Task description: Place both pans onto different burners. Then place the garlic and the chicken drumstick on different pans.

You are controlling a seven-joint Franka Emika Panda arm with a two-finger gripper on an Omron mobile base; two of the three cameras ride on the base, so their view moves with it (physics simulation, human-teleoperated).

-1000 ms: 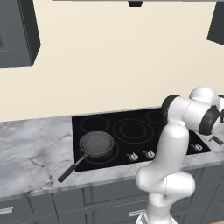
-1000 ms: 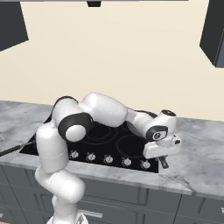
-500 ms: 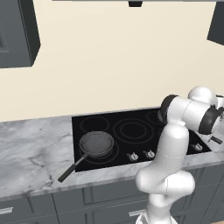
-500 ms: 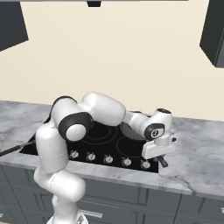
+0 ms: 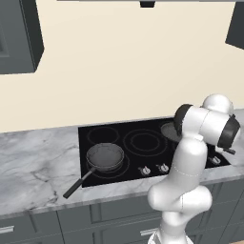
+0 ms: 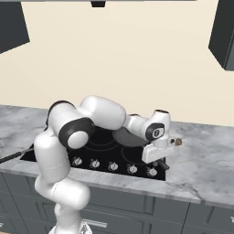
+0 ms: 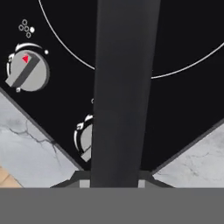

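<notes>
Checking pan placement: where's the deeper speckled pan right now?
Left base view: the speckled pan sits on the front-left burner of the cooktop, handle pointing out over the marble counter.

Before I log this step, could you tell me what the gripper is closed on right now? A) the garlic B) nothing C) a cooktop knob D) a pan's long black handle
D: in the hand view the black handle runs up from the gripper, above the cooktop and its knobs.
</notes>
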